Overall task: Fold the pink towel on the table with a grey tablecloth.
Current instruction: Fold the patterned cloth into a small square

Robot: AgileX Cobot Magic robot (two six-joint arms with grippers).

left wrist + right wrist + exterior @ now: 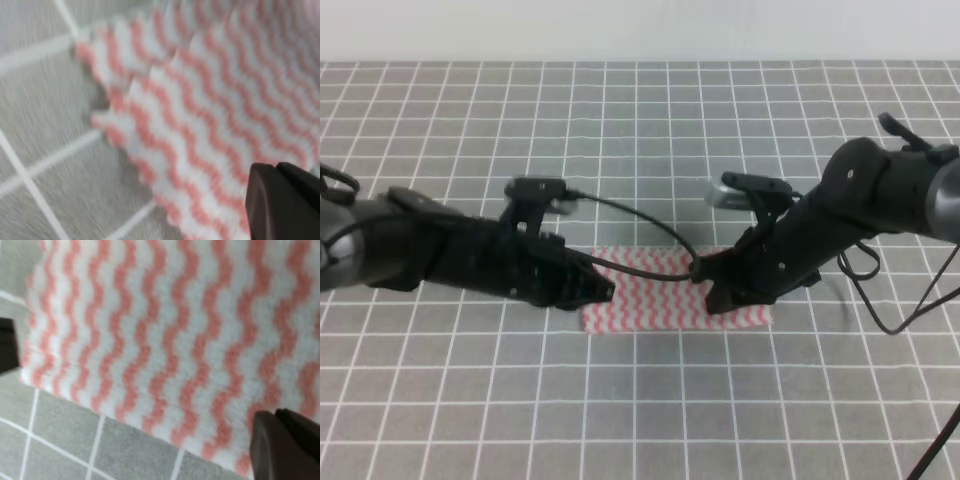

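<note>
Dark finger of left pincer sits right over pink towel, mid-counter. Right pincer is low at the towel's right end. Can't tell if either is clenched or released. Left wrist view shows two stacked layers with offset jagged edges, so it looks folded once already. Likely step: regrasp. Next needs both ends pinched evenly, then a level carry-over.
</note>
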